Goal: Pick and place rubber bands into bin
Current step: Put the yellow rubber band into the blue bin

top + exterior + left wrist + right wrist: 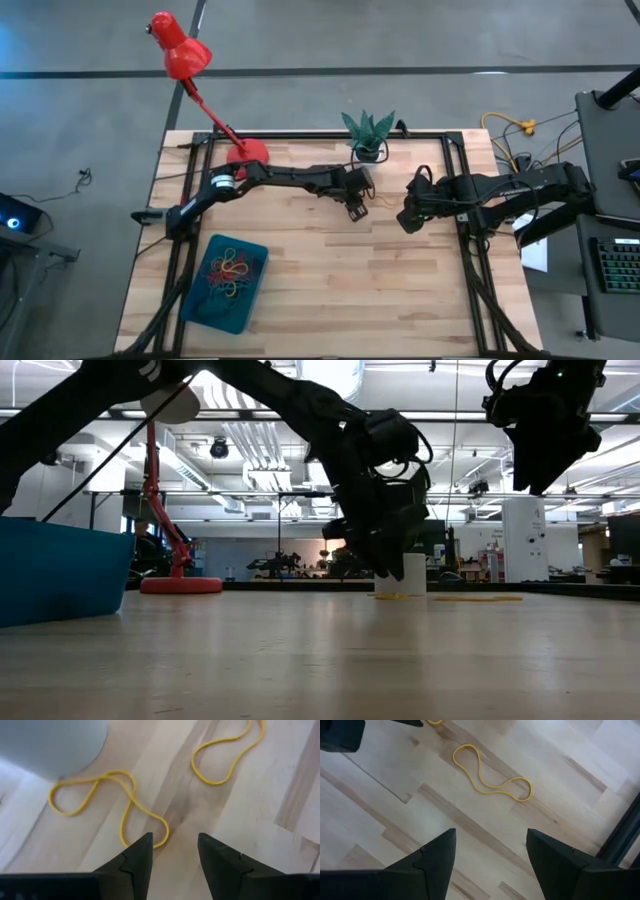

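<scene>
- Thin yellow rubber band, twisted into a figure-eight (107, 802): flat on the pale wooden slatted counter (330, 270), centre of the left wrist view; near end of the loop just ahead of the left tool (174, 851).
- Second thin yellow rubber band, open loop (227, 755): upper right of the left wrist view, apart from the first; likely the same band as seen in the upper middle of the right wrist view.
- Handling, judged: very light, limp, slightly tacky; no stiffness, prone to stretching, snagging or slipping off a fingertip. Best pinch: a single strand, or the crossing point.
- Left tool: spread part-way, empty, low over the counter, centre of the high view.
- Right tool (490, 852): spread wide, empty, raised, right of centre in the high view.
- Shallow teal-blue rectangular plastic bin (197, 300): lower left of the high view, already holding a tangle of coloured bands.
</scene>
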Robot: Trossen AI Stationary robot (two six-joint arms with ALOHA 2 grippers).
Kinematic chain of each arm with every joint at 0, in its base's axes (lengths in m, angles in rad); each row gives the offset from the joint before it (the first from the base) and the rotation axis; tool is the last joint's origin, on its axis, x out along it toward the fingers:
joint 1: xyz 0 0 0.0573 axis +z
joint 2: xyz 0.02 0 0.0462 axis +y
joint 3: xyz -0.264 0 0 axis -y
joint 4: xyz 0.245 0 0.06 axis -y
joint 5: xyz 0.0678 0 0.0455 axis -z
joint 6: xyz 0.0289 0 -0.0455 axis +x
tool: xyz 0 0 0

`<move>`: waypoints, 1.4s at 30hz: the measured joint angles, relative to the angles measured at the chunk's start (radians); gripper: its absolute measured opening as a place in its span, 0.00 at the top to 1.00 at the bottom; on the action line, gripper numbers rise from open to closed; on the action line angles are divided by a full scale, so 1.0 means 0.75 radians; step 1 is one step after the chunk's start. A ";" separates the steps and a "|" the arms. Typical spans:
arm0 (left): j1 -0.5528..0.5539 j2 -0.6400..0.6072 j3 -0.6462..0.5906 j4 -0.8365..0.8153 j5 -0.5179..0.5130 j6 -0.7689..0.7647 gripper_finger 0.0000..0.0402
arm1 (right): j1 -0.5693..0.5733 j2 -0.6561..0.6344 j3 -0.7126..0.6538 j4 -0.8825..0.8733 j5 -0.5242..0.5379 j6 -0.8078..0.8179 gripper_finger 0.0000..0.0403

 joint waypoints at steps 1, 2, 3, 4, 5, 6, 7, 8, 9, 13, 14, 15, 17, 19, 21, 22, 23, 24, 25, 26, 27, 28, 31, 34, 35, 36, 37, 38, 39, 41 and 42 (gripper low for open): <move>-0.003 0.001 -0.004 0.016 -0.004 0.022 0.65 | 0.000 0.000 0.000 0.000 0.000 0.000 0.43; -0.006 0.006 -0.008 0.029 -0.011 0.030 0.65 | 0.000 0.000 -0.001 0.000 0.000 0.001 0.43; -0.007 0.009 -0.011 0.025 -0.015 0.039 0.65 | 0.000 0.000 -0.001 0.001 0.000 0.001 0.43; -0.008 0.011 -0.016 0.015 -0.014 0.061 0.65 | 0.000 0.001 -0.001 0.004 0.001 0.001 0.43; -0.011 0.012 -0.021 0.012 -0.010 0.092 0.65 | 0.000 0.004 -0.001 0.004 0.001 0.003 0.43; -0.014 0.012 -0.023 0.013 0.011 0.142 0.65 | 0.000 0.005 -0.001 0.004 0.001 0.005 0.43; -0.016 0.012 -0.023 0.015 0.058 0.212 0.65 | 0.000 0.006 -0.001 0.005 0.001 0.004 0.43; -0.020 0.012 -0.023 0.014 0.105 0.292 0.65 | 0.000 0.007 -0.001 0.005 0.001 0.001 0.43; -0.024 0.009 -0.023 0.007 0.131 0.351 0.65 | 0.000 0.007 -0.001 0.005 0.001 0.000 0.43; -0.026 0.005 -0.024 0.004 0.141 0.505 0.65 | -0.001 0.006 -0.001 0.004 0.001 0.001 0.43; -0.022 0.002 -0.024 0.003 0.144 0.559 0.65 | -0.001 0.006 -0.001 0.005 0.001 0.001 0.43; -0.020 -0.002 -0.024 0.003 0.151 0.621 0.65 | -0.001 0.007 -0.001 0.005 0.001 0.004 0.43; -0.016 -0.021 -0.024 -0.028 0.204 0.761 0.65 | 0.000 0.010 -0.001 0.005 0.000 0.028 0.43; -0.009 -0.034 -0.024 -0.037 0.254 0.855 0.65 | 0.000 0.010 -0.001 0.005 0.000 0.054 0.43; 0.002 -0.045 -0.024 -0.041 0.273 0.889 0.65 | 0.000 0.010 -0.001 0.005 0.000 0.076 0.43; 0.010 -0.045 -0.024 -0.035 0.272 0.893 0.65 | 0.000 0.010 -0.001 0.006 0.002 0.088 0.43; 0.019 -0.045 -0.024 -0.028 0.271 0.893 0.65 | -0.001 0.010 -0.001 0.007 0.007 0.100 0.43; 0.027 -0.045 -0.024 -0.030 0.267 0.885 0.65 | 0.000 0.010 -0.002 0.009 0.011 0.108 0.43; 0.035 -0.045 -0.024 -0.033 0.265 0.865 0.65 | 0.000 0.010 -0.002 0.009 0.014 0.113 0.43; 0.043 -0.045 -0.024 -0.037 0.265 0.848 0.65 | -0.001 0.010 -0.002 0.010 0.015 0.114 0.43; 0.051 -0.044 -0.024 -0.042 0.263 0.831 0.65 | 0.000 0.010 -0.003 0.011 0.015 0.115 0.43; 0.059 -0.040 -0.024 -0.044 0.266 0.825 0.65 | 0.000 0.010 -0.004 0.012 0.015 0.115 0.43; 0.083 -0.033 -0.033 -0.068 0.292 0.803 0.65 | 0.000 0.010 -0.007 0.035 0.021 0.114 0.43; 0.101 -0.028 -0.035 -0.060 0.366 0.753 0.65 | 0.000 0.010 -0.007 0.061 0.026 0.113 0.43; 0.103 -0.027 -0.035 -0.058 0.389 0.753 0.65 | 0.000 0.010 -0.007 0.071 0.028 0.108 0.43; 0.103 -0.027 -0.035 -0.049 0.397 0.753 0.65 | 0.000 0.010 -0.007 0.082 0.031 0.106 0.43; 0.102 -0.026 -0.037 -0.028 0.400 0.753 0.65 | 0.000 0.010 -0.007 0.084 0.038 0.104 0.43; 0.101 -0.026 -0.043 -0.006 0.405 0.752 0.65 | 0.000 0.010 -0.007 0.083 0.047 0.106 0.43; 0.101 -0.026 -0.048 0.009 0.406 0.752 0.65 | 0.000 0.010 -0.007 0.085 0.051 0.105 0.43; 0.101 -0.026 -0.054 0.019 0.406 0.751 0.65 | -0.001 0.010 -0.007 0.091 0.049 0.110 0.43; 0.101 -0.025 -0.054 0.015 0.405 0.745 0.65 | 0.000 0.010 -0.007 0.098 0.041 0.118 0.43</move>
